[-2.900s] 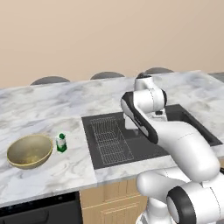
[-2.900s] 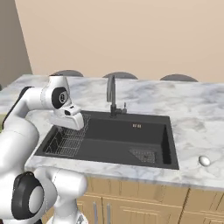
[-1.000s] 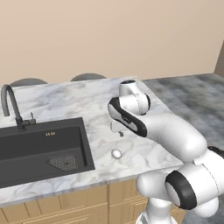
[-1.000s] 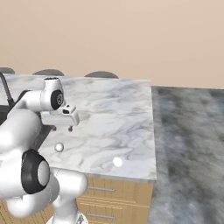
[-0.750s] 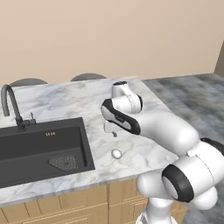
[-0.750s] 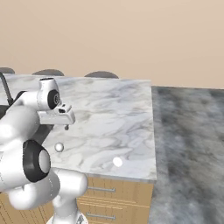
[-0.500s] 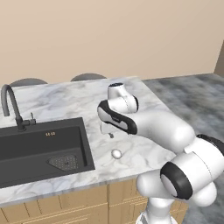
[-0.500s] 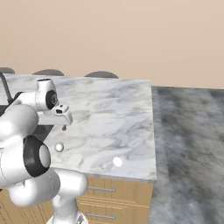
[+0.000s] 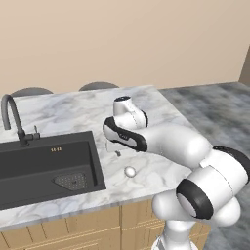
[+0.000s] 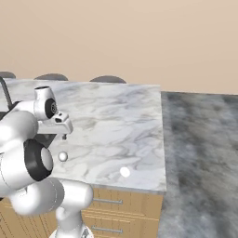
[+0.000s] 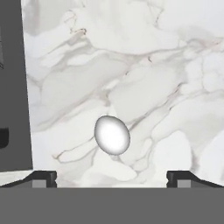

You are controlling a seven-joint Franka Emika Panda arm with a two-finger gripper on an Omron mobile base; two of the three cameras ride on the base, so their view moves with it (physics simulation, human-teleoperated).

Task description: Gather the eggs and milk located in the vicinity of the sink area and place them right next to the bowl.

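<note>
Base now parked right of the sink [image 9: 49, 166] — the bowl's end of the counter is left behind. Gripper [image 9: 112, 150] has swung nearer, jaws spread wide, empty, poised over the near egg [image 11: 112, 134]. Second egg [image 10: 124, 172] lies farther right. Judged: egg pickup about to start.

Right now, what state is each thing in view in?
Gripper: jaws open, holding nothing, above the near egg.
Near egg: lying on the counter beside the sink, untouched.
Second egg: lying loose near the counter's front edge.
Sink: no water running.
</note>
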